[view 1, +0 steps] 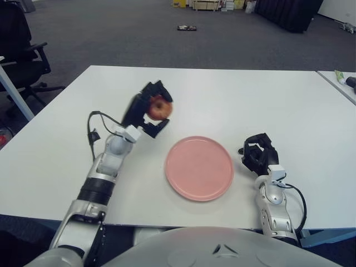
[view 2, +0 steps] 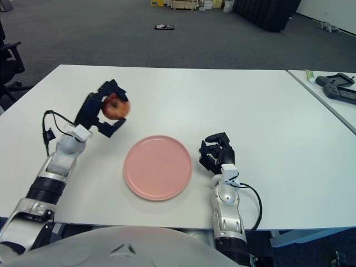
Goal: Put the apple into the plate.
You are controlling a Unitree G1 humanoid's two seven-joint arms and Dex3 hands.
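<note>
The left hand [view 1: 149, 109] has its fingers closed around the apple [view 1: 159, 108] and holds it in the air, left of the pink plate [view 1: 199, 167], probably to carry it over the rim, while the right hand [view 1: 258, 153], fingers curled and empty, shows just right of the plate.

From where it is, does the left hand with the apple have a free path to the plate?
Probably yes. The left hand holds the apple raised, up-left of the plate, with only bare table between them.
</note>
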